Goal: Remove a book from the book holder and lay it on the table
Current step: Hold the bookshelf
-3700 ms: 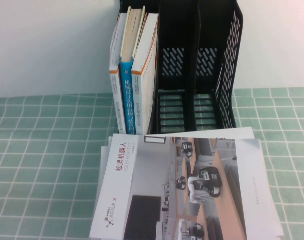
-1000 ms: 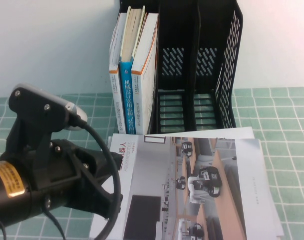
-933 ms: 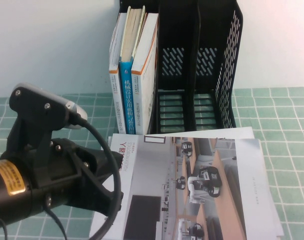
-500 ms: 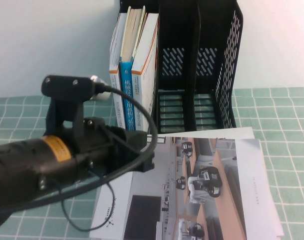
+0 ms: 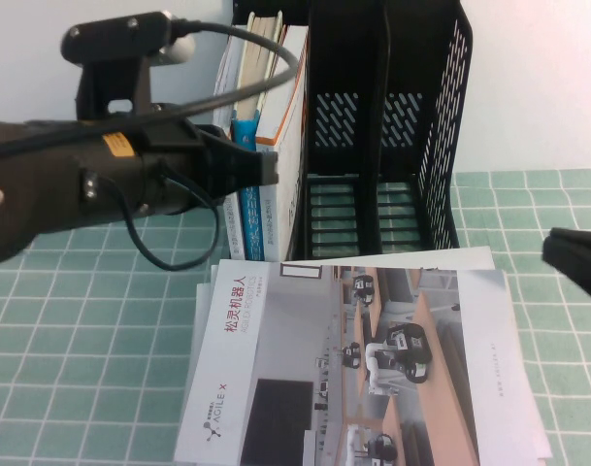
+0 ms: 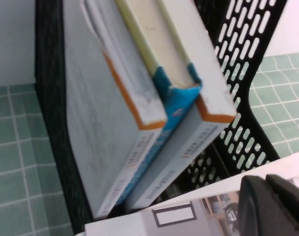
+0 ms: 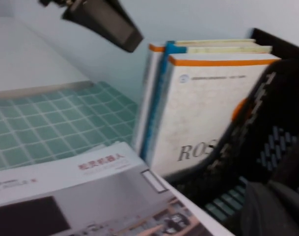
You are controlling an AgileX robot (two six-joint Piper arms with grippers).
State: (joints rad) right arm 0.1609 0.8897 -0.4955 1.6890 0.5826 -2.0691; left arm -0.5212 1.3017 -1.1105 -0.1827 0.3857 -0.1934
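The book (image 5: 283, 146) stands upright in the leftmost slot of the book holder (image 5: 441, 126), its long axis vertical and its spine facing the near side. It is the rightmost of three volumes, pressed against a blue-spined book (image 5: 246, 209) with another white book (image 6: 107, 123) beyond that. The left gripper (image 5: 261, 167) is level with the upper part of the spine and just in front of it, its tip still short of the spine, so the book lies straight ahead of it, toward the far side. Its fingers are closed. The left arm is plainly the nearer one — the right gripper (image 5: 572, 260) sits low at the right edge, well apart from the holder, closed and holding nothing.

The book is thick, with a white cover, an orange band along its top edge, part of an orange circle, and a large black "ROS" (image 7: 201, 150) on the cover facing the empty middle slot.

On the table (image 5: 72, 320), near the holder's foot, lies a thin brochure (image 5: 373, 369) printed with robot photos — it covers the likely landing spot.
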